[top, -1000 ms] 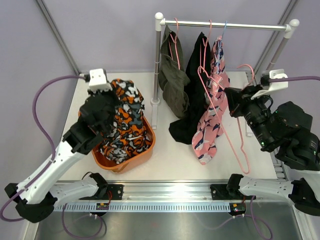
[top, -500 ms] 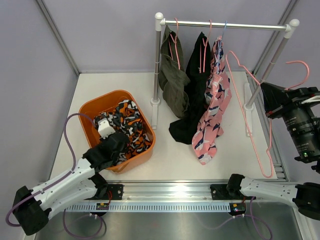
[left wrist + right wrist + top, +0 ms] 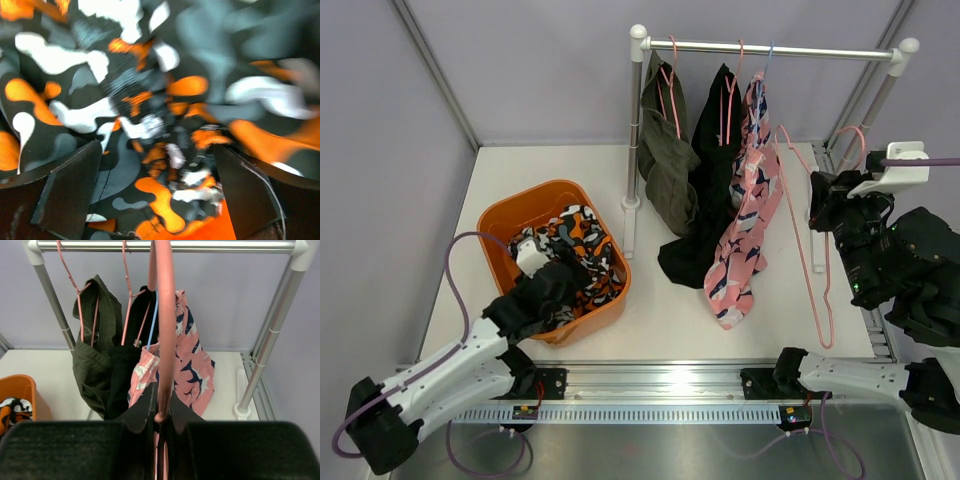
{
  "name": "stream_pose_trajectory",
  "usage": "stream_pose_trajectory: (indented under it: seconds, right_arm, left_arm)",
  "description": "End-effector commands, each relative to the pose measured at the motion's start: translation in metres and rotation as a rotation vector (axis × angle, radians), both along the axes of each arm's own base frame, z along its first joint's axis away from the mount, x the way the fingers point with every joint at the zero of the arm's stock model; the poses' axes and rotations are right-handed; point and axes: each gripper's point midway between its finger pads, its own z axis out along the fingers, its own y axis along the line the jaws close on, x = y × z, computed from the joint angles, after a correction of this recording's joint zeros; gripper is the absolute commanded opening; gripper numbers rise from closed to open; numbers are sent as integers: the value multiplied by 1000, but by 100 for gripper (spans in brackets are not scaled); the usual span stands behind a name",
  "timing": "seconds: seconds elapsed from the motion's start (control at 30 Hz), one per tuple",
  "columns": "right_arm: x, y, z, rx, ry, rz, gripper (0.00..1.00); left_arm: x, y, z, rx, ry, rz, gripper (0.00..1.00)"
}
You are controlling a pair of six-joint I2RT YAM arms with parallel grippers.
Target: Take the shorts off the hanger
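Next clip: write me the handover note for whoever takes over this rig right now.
Left end effector: open, over the camouflage shorts in the orange bin.
Right end effector: shut on the empty pink hanger, held off the rail.
Done: camouflage shorts are in the bin, with no hanger.
To do: olive shorts, black shorts and pink shorts hang on the rail; probably set the empty hanger down first.

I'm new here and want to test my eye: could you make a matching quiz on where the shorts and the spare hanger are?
1 camouflage shorts
2 olive shorts
3 black shorts
4 bare pink hanger

A clamped in the right gripper
B in the orange tub
C hanging between two other garments
D hanging at the rail end nearest the tub

Pairs: 1-B, 2-D, 3-C, 4-A
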Motion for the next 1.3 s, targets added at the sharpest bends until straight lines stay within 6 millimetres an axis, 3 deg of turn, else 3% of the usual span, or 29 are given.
stream_pose_trajectory:
  seconds: [0.0, 0.1, 0.2, 0.23, 0.33, 0.37, 0.4, 0.43, 0.47, 0.5, 0.67, 0.7, 0.8, 0.97, 1.1, 1.27]
  right_arm:
    - [-3, -23, 1, 35, 1, -101, 0]
    - [2, -19, -4, 17, 19, -102, 0]
    - [13, -13, -9, -13, 46, -107, 0]
    - [24, -20, -15, -40, 71, -162, 0]
    - [48, -17, -19, -42, 91, -155, 0]
    - [57, -39, -19, -31, 94, -228, 0]
    - [69, -29, -21, -13, 99, -155, 0]
    - [76, -34, -21, 14, 104, -158, 0]
    - [83, -57, -20, 34, 103, -218, 0]
    - [96, -49, -26, 53, 128, -161, 0]
    - [141, -49, -44, 128, 188, -39, 0]
    - [152, -60, -52, 152, 205, -46, 0]
    - [172, -67, -62, 197, 213, 9, 0]
    - [189, -73, -57, 204, 189, 45, 0]
    - [198, -75, -60, 179, 194, 58, 0]
    - [203, -76, -45, 153, 121, 67, 0]
  left_arm:
    - [15, -2, 76, -17, -174, -32, 99]
    - [13, 11, 123, 24, -251, -41, 99]
    - [8, 21, 154, 69, -301, -56, 99]
    - [8, 22, 175, 57, -338, -63, 99]
    - [4, 24, 198, 74, -378, -100, 99]
    - [2, 25, 207, 81, -397, -112, 99]
    - [1, 22, 213, 70, -412, -132, 99]
    - [0, 22, 216, 71, -420, -144, 99]
    - [-1, 21, 220, 76, -432, -161, 99]
    - [-3, 17, 222, 73, -437, -192, 99]
    - [-10, 11, 230, 135, -444, -300, 99]
    - [-12, 9, 231, 142, -449, -326, 99]
    - [-17, 7, 232, 182, -457, -389, 99]
    - [-19, 7, 220, 240, -455, -443, 99]
    - [-18, 11, 200, 289, -405, -441, 99]
    - [-19, 11, 179, 322, -353, -466, 99]
